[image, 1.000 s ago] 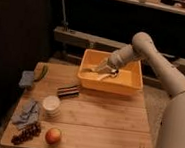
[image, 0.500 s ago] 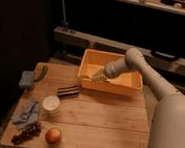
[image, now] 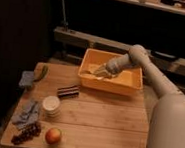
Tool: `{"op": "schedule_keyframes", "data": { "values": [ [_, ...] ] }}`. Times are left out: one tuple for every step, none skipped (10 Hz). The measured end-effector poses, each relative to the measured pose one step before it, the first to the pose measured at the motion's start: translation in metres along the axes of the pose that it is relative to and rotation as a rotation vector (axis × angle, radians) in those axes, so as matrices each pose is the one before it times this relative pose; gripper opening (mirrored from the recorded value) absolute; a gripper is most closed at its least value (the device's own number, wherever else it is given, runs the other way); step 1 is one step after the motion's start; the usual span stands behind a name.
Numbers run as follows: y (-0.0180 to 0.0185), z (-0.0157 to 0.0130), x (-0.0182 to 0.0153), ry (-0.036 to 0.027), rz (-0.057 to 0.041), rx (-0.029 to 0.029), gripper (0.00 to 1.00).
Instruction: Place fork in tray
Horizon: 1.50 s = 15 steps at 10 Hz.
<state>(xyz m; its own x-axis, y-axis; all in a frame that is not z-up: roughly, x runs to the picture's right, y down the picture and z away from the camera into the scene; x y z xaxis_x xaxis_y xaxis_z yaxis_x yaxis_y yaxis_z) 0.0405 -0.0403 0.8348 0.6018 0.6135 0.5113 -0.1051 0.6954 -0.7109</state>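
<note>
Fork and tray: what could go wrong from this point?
The gripper sits low inside the tray, near its left wall, with the fork at its tip. If the fork clings to the gripper when it lifts, the fork could come out of the tray. A sideways pull might also catch the left wall and shift the tray.

Deep rectangular yellow-orange plastic bin (image: 110,85): smooth, slight sheen. Slatted light-wood table (image: 100,122): matt planks. Crumpled blue cloth (image: 27,112): soft, matt. Pale gripper (image: 99,72), down inside the bin: smooth, plastic-looking.
</note>
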Motion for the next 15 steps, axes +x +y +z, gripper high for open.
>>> {"op": "schedule_keyframes", "data": {
  "values": [
    [-0.00453,-0.00476,-0.0077,-0.01005,0.00201,0.00848,0.0],
    [-0.0033,-0.00164,-0.00249,-0.0035,0.00245,0.00617,0.0],
    [-0.00188,0.00091,-0.00089,-0.0004,-0.00033,0.00785,0.0],
    [-0.0021,0.00172,-0.00056,0.00153,-0.00142,0.01101,0.0],
    [-0.0014,0.00507,0.00341,0.00449,0.00052,0.00768,0.0],
    [-0.00175,0.00384,0.00521,0.00437,-0.00033,0.00832,0.0],
    [-0.00267,0.00373,0.00681,0.00629,-0.00016,0.00979,0.0],
    [-0.00213,0.00013,-0.00009,0.0018,-0.00213,0.00593,0.0],
    [-0.00171,-0.00052,-0.00006,0.00219,-0.00152,0.00531,0.0],
    [-0.00309,-0.00406,0.00037,0.00211,-0.00084,0.0124,0.0],
    [-0.00197,-0.00371,0.00177,-0.00046,0.00261,0.00772,0.0],
    [-0.00014,-0.00135,0.00115,-0.00011,0.00188,0.00169,0.0],
    [0.00022,0.00089,-0.00058,0.00003,-0.00079,-0.00138,0.0],
    [0.00031,0.00173,-0.00119,0.00005,-0.00151,-0.00241,0.0],
    [-0.00013,-0.00048,-0.00006,-0.00018,0.00097,0.00072,0.0]
  ]
}}
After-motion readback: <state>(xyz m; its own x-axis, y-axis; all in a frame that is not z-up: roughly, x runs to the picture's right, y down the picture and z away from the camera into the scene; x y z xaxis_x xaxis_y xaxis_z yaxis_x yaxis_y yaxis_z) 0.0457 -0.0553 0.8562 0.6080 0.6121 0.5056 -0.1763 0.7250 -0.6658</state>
